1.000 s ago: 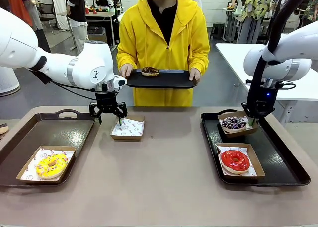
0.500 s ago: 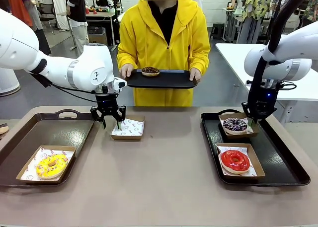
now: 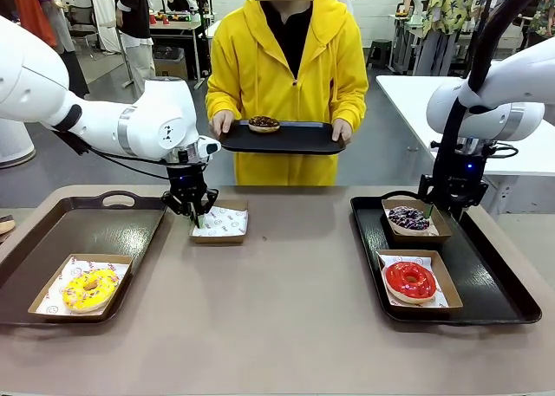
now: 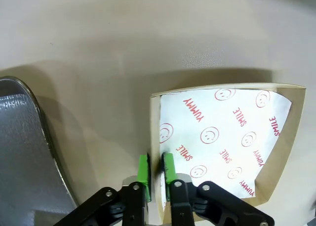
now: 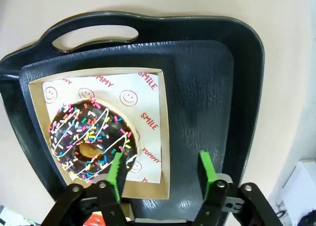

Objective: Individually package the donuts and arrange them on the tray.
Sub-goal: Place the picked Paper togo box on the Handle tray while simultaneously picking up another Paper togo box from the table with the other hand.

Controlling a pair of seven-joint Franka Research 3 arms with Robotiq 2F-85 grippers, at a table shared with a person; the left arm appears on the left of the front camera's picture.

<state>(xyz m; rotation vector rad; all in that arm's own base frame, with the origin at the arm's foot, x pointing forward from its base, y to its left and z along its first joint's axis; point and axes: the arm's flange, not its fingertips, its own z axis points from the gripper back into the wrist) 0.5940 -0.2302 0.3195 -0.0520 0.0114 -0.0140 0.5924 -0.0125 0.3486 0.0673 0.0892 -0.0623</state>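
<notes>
My left gripper (image 3: 196, 216) (image 4: 155, 169) is shut on the left wall of an empty cardboard box (image 3: 219, 223) (image 4: 222, 142) lined with printed paper, on the table beside the left tray (image 3: 130, 207). A yellow donut (image 3: 89, 288) lies boxed on that tray. My right gripper (image 3: 427, 210) (image 5: 161, 170) stands open over the rim of the box holding the dark sprinkled donut (image 3: 408, 217) (image 5: 91, 137) on the right tray (image 3: 494, 279) (image 5: 202, 87). In front of it a red donut (image 3: 410, 280) sits in its own box. The person holds a black tray (image 3: 295, 140) with a chocolate donut (image 3: 263, 123).
The tan table (image 3: 286, 309) lies bare between the empty box and the right tray. The left tray has free room behind the yellow donut's box. A white table (image 3: 408, 93) stands at the far right behind my right arm.
My left gripper has closed on the empty box's wall. My right gripper has opened and let go of the sprinkled donut's box, which now rests flat on the right tray.
</notes>
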